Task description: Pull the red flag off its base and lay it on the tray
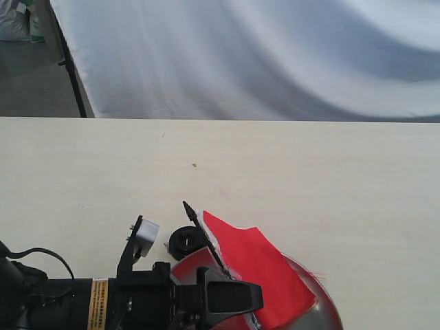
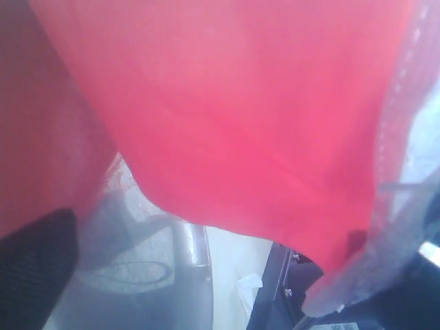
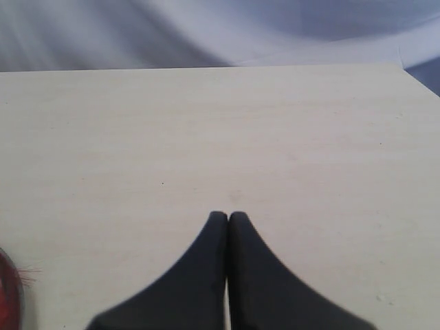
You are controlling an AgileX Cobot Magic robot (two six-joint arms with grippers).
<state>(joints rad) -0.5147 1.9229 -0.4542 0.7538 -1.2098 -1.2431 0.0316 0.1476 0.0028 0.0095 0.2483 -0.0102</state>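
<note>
Not yet pulled off its stand, the red flag (image 1: 265, 271) stands over the tray (image 1: 328, 313) at the near edge of the counter (image 1: 309, 179). Its cloth hangs above the steel, whose shiny surface mirrors the red. The thin black stick runs slantwise along the cloth's left side, with its pointed tip reaching out past the tray's rim and above a round black thing. That thing sits on the counter just beside the tray on its left, its centre hole showing. The left hand (image 1: 199, 265) is at the tray with its jaws spread wide, the fingers over the near part of the tray. Nothing is pinched between them, though whether the stick's lower end leans on the nearer finger cannot be told. From the left wrist, the red cloth (image 2: 240, 117) fills nearly the whole view, with a dark finger (image 2: 34, 275) at the edge and the tray's rim (image 2: 192, 254) below. The right hand (image 3: 228, 218) is clenched on nothing, fingertips pressed together over bare counter, well apart from the flag. A white cloth backdrop (image 1: 240, 55) hangs behind the counter.
</note>
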